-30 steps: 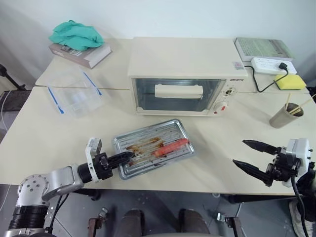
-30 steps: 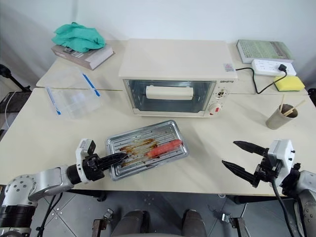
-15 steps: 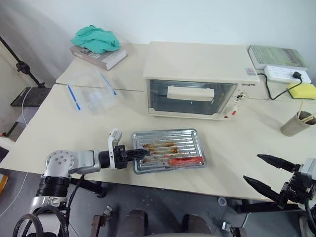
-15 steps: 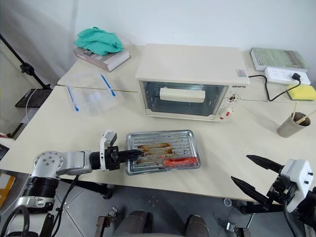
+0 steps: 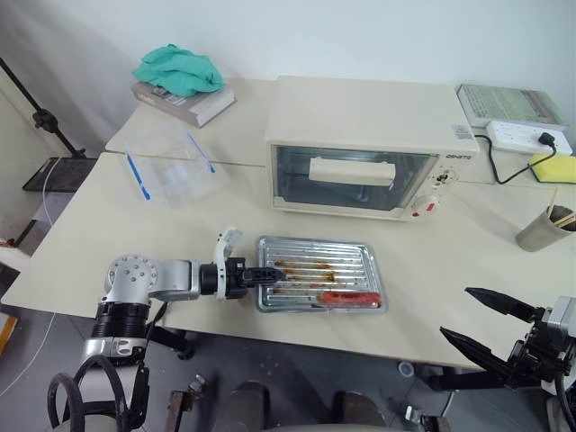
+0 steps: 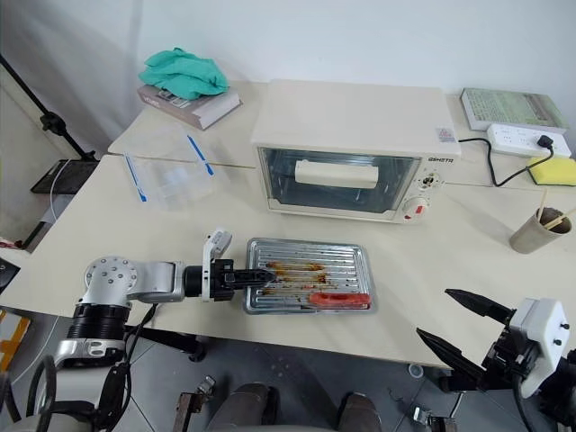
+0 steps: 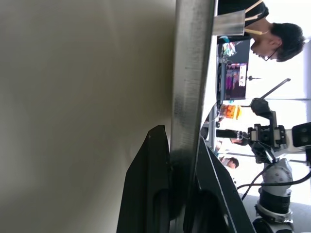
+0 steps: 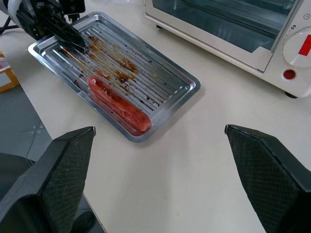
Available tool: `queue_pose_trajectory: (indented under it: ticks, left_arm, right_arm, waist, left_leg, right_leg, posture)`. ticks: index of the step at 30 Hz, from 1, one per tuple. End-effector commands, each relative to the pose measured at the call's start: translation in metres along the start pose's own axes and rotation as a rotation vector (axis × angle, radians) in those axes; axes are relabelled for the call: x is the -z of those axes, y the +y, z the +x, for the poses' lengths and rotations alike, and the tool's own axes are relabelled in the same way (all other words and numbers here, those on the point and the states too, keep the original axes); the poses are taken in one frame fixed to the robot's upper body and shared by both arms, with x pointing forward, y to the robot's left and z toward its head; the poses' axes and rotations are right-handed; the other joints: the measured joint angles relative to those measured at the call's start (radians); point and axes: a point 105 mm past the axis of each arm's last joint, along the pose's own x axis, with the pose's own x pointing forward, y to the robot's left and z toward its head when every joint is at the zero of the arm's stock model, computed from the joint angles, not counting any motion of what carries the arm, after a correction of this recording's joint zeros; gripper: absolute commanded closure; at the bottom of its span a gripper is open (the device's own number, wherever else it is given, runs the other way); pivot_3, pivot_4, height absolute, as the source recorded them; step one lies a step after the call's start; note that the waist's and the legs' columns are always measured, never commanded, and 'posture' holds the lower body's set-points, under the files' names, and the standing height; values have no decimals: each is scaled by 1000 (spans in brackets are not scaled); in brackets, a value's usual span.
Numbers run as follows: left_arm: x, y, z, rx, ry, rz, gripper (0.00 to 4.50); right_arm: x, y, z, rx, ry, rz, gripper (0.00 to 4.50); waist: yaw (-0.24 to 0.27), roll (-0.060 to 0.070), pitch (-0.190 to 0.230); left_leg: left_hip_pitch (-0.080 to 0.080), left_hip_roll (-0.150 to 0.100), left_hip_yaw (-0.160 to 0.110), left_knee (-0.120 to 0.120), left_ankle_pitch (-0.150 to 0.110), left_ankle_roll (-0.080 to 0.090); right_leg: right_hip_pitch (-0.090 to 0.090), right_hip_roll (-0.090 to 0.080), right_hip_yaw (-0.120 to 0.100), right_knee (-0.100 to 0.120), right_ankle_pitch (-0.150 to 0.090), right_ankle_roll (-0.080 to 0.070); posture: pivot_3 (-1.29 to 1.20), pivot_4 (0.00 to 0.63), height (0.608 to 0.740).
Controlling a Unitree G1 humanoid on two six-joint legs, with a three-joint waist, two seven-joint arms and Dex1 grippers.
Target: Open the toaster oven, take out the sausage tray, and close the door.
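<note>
Shiny silver ribbed sausage tray [image 6: 310, 286] flat on cream table [image 6: 108, 225], just in front of cream-white boxy toaster oven [image 6: 351, 148]; one red sausage [image 6: 339, 298] along its near side. Glass door [image 6: 340, 183] shut, bar handle facing out. Left gripper [image 6: 259, 276] pinched narrow on tray's left rim, one finger above, one below — likely for sliding or squaring the tray before letting go. Right gripper [image 6: 463, 326] spread wide, holding nothing, above the table near its front edge. Tray's near side close to that edge; little margin there. Open tabletop right of tray; clear plastic container [image 6: 171, 168] well apart on the left.
</note>
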Motion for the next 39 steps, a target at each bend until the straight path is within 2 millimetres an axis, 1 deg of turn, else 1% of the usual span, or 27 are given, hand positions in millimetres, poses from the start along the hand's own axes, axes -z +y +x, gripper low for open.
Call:
queue_pose_trajectory:
  ticks: [1,2,4,5,7,9,11,12,14,17,18,19,20,21,23,24,25,26,27,29,32,34,36,39]
  left_arm:
    - [6,7,12,-62,41,20,3675]
    - [5,6,12,-62,37,29,3419]
    - [1,5,10,-69,16,58,2753]
    - [-1,4,8,-71,3,71,2550]
    - [-7,3,3,-81,-40,116,1985]
    - [-13,3,-8,-95,-89,193,1442]
    - [-20,-1,-19,-71,-150,276,839]
    - [-24,-2,-26,-65,-190,318,581]
    - [-35,-2,-47,-83,-282,424,15]
    - [-39,3,-78,-133,-340,546,15]
    - [-38,4,-88,-139,-344,583,15]
    - [-37,4,-94,-140,-344,611,15]
    - [-32,6,-106,-163,-327,650,15]
    - [-23,9,-120,-203,-292,745,15]
    - [-12,19,-150,-334,-241,940,15]
    - [-6,20,-163,-366,-241,1007,15]
    - [-2,20,-171,-382,-247,1043,15]
    - [-1,16,-179,-407,-282,1165,15]
    - [-1,11,-184,-418,-316,1255,15]
    - [5,4,-192,-424,-336,1365,15]
    - [10,-1,-199,-414,-353,1429,15]
    - [14,-4,-202,-402,-358,1454,15]
    - [19,-4,-203,-390,-345,1432,15]
    - [21,-1,-197,-373,-357,1398,15]
  right_arm:
    - [-6,4,0,-17,-23,-18,0]
    - [-5,4,0,-20,-22,-17,0]
    - [-4,5,2,-28,-21,-14,0]
    - [-4,5,2,-31,-20,-13,0]
    - [-3,6,3,-38,-18,-11,0]
    - [0,6,6,-51,-13,-8,0]
    - [2,7,9,-65,-9,-5,0]
    - [3,7,11,-75,-6,-6,0]
    - [4,8,15,-94,-5,-10,0]
    - [5,7,20,-119,-7,-17,0]
    - [5,7,22,-129,-7,-23,0]
    - [6,6,22,-135,-7,-27,0]
    - [7,8,23,-164,5,-23,0]
    - [7,9,25,-190,7,-36,0]
    - [1,4,30,-195,-29,-71,0]
    - [-3,0,32,-189,-59,-116,0]
    - [-6,-3,34,-186,-78,-146,0]
    - [-6,-3,36,-213,-73,-192,0]
    - [-5,-2,36,-243,-60,-217,0]
    - [-6,-2,37,-269,-66,-256,0]
    - [-9,-4,40,-283,-88,-308,0]
    - [-10,-3,41,-304,-97,-354,0]
    - [-8,-2,46,-338,-111,-397,0]
    - [-8,-4,53,-339,-140,-422,0]
  waist:
    - [-1,0,0]
    - [-1,0,0]
    - [-2,-1,1]
    - [-3,-2,1]
    - [-6,-2,1]
    - [-11,-3,2]
    - [-21,-3,2]
    - [-28,-3,2]
    - [-38,-4,2]
    - [-52,-4,2]
    - [-55,-4,3]
    - [-58,-4,3]
    - [-57,-4,3]
    - [-58,-4,3]
    - [-65,-5,3]
    - [-69,-5,4]
    - [-72,-5,4]
    - [-69,-4,4]
    - [-65,-5,5]
    - [-52,-5,5]
    - [-44,-5,5]
    - [-46,-5,5]
    - [-55,-5,5]
    - [-60,-5,5]
  left_leg:
    - [0,0,0,0,0,1]
    - [0,0,0,0,0,1]
    - [0,0,0,0,0,2]
    - [-1,0,0,-1,0,2]
    - [-1,0,0,-1,0,2]
    - [-1,0,1,-1,-1,1]
    - [-1,2,1,-2,-1,-1]
    - [0,3,2,-2,-2,-2]
    - [0,5,3,-3,-1,-2]
    - [-1,10,5,-3,-2,-2]
    - [-2,10,5,-3,-2,-3]
    - [-3,11,5,-3,-2,-3]
    - [-5,12,6,-4,-2,-3]
    - [-6,13,6,-4,-2,-3]
    - [-6,15,10,-4,-3,-3]
    - [-6,16,12,-5,-4,-3]
    - [-5,18,15,-5,-6,-2]
    - [-5,18,17,-5,-7,-2]
    - [-5,18,18,-4,-8,-1]
    - [-6,19,19,-2,-11,0]
    - [-6,21,19,-1,-13,0]
    - [-5,22,22,-1,-14,1]
    - [-3,24,26,-1,-15,1]
    - [0,26,30,-1,-17,0]
  right_leg:
    - [0,0,0,-1,0,0]
    - [0,0,0,-1,0,0]
    - [0,0,0,-2,0,0]
    - [0,0,-1,-2,0,1]
    - [0,0,-1,-2,0,1]
    - [-1,0,-1,-2,0,1]
    - [-1,1,-1,-2,0,0]
    - [-2,2,-1,-2,0,0]
    - [-3,3,-1,-2,-1,-1]
    - [-5,6,-1,-1,-2,-3]
    - [-6,7,-1,-1,-2,-3]
    - [-9,8,-1,0,-2,-4]
    - [-12,9,0,1,-2,-4]
    - [-13,10,-1,2,-2,-4]
    - [-15,11,-1,2,-2,-4]
    - [-15,11,-1,2,-2,-4]
    - [-16,12,-1,2,-3,-4]
    - [-17,12,-1,1,-3,-4]
    - [-17,12,-2,1,-3,-4]
    - [-16,12,-2,-2,-3,-4]
    - [-16,12,-4,0,-3,-4]
    - [-17,12,-5,0,-3,-4]
    - [-17,12,-7,1,-2,-4]
    - [-17,12,-9,3,-2,-4]
  posture:
    - [0,150,740]
    - [0,150,740]
    - [0,150,740]
    - [0,150,740]
    - [0,150,740]
    - [0,150,740]
    - [0,150,740]
    - [0,150,740]
    - [0,150,740]
    - [0,150,740]
    - [0,150,740]
    - [0,150,740]
    - [0,150,740]
    - [0,150,740]
    - [0,150,740]
    - [0,150,740]
    - [0,150,740]
    - [0,150,740]
    - [0,150,740]
    - [0,150,740]
    - [0,150,740]
    - [0,150,740]
    - [0,150,740]
    - [0,150,740]
